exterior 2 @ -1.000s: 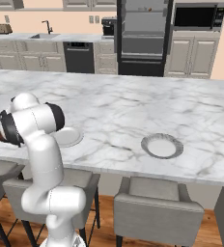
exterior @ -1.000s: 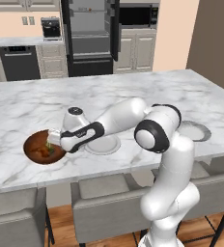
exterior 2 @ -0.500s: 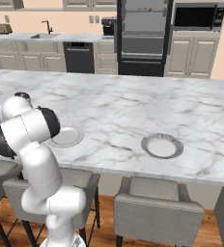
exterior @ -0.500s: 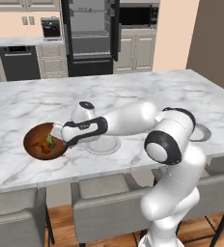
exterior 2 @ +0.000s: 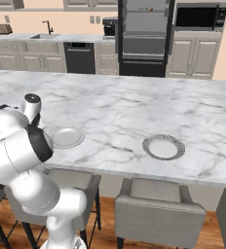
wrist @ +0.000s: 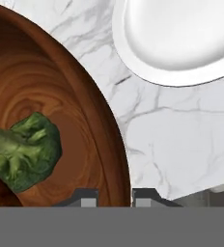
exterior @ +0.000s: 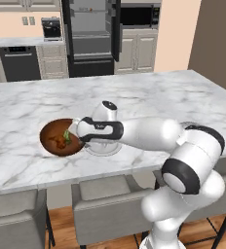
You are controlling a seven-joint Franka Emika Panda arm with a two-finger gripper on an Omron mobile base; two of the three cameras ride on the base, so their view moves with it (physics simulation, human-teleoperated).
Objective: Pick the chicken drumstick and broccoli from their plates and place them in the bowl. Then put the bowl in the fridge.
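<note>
Now, line by line:
Gripper: the gripper (wrist: 114,197) has its two fingertips astride the near wall of the bowl (wrist: 90,111), one tip inside the rim and one outside on the marble side, jaws pinched in on that wall.
Bowl: dark wooden bowl (exterior: 54,141) is held up above the counter (exterior: 149,97), at the far end of the outstretched arm; the gripper (exterior: 77,132) meets it at the rim nearest the arm.
Contents: broccoli (wrist: 22,149) lies inside, with the chicken drumstick (exterior: 60,142) touching it; both already loaded.
Plates: one plate (wrist: 181,38) just beside the bowl, not touching it, partly under the forearm in the left base view; the other plate (exterior 2: 163,147) well apart along the counter.
Fridge: the fridge (exterior: 89,36) stands across the room, beyond the counter's far side, one door open.
Key relation: the bowl hangs to one side of the pinch, so its weight is off-centre from the grip; the fridge lies straight beyond the bowl, away from the base.
Judgement: keeping level matters, or the bowl may tip around the pinch.
</note>
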